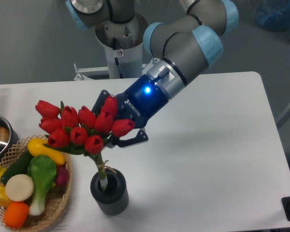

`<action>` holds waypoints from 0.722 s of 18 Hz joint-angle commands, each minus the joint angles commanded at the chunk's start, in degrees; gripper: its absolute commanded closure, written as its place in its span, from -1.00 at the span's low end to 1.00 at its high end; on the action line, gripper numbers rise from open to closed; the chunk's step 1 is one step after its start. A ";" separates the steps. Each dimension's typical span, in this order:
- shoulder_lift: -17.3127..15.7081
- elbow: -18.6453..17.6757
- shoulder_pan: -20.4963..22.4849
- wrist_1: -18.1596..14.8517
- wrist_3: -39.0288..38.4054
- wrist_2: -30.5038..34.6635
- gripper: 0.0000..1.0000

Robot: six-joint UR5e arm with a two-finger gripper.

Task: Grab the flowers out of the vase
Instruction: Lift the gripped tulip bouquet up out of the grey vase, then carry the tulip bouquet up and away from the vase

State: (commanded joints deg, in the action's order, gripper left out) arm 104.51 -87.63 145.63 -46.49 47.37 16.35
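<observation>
I have the gripper (pixel 117 137) clamped on the flowers (pixel 82 129), which lean toward ten o'clock above the vase (pixel 109 192). The stem ends sit just inside its mouth, so I judge the lift mostly done, clearance remaining.

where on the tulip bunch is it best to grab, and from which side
Best on the green stems just under the red heads of the flowers, where they bundle tightly and give a narrow, firm waist. Come from the right and rear, as the end effector does: the heads lean left toward the basket, leaving that side open. The thin lower stems sit in the vase.
</observation>
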 joint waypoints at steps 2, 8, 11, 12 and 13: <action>-0.53 0.00 -0.17 0.00 -0.18 0.00 0.27; -0.62 0.00 3.77 -0.09 -1.40 0.09 0.27; -0.53 0.00 7.90 -0.09 -1.76 0.26 0.27; -0.44 0.00 8.78 -0.09 -1.67 0.52 0.27; -0.53 -0.09 9.83 -0.09 -1.67 0.61 0.27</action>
State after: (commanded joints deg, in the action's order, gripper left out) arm 103.98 -87.71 155.47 -46.58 45.70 16.96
